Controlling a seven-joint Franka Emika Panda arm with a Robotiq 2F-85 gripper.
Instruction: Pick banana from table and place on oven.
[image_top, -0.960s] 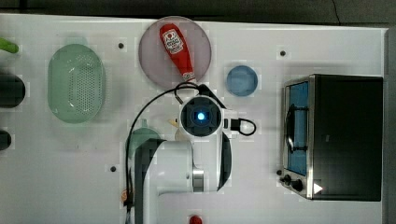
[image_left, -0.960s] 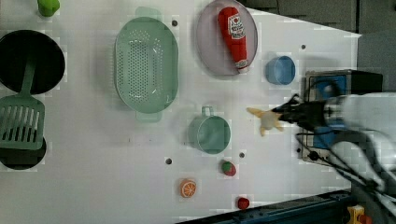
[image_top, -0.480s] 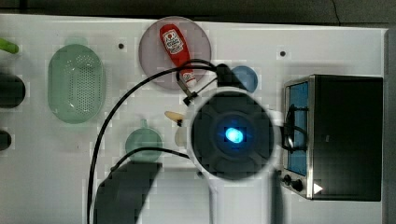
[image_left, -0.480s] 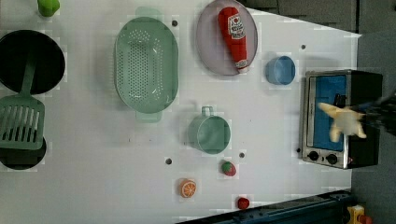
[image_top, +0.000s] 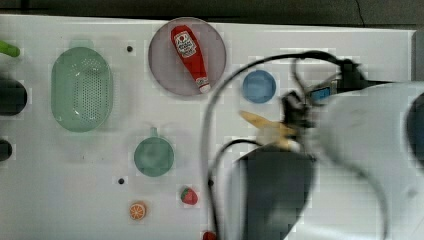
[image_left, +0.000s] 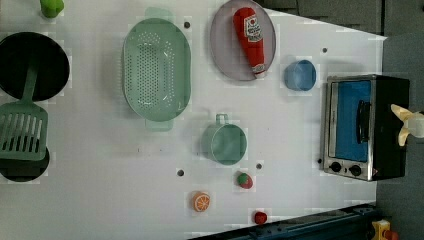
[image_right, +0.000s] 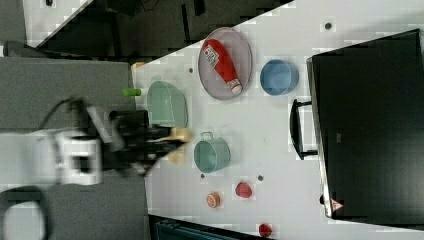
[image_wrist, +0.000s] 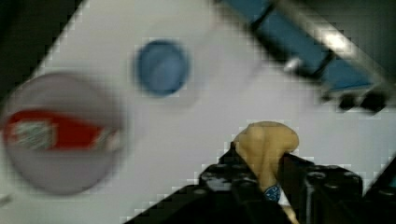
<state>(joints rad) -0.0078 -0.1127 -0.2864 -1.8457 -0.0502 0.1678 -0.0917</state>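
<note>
Carrying one banana (image_wrist: 265, 145) (sole fruit aloft), the gripper (image_wrist: 261, 175) clamped on it, short of one oven (image_left: 364, 127).

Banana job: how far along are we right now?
Done: the banana is off the table, pinched in the gripper. In hand: it is being carried; the left view shows it at the right edge of the picture. Left: set it on the black top and release.

In the top view, the big blurry arm (image_top: 370, 165) hid the oven. In the left view, the banana (image_left: 407, 124) was cut off at the right edge.
</note>
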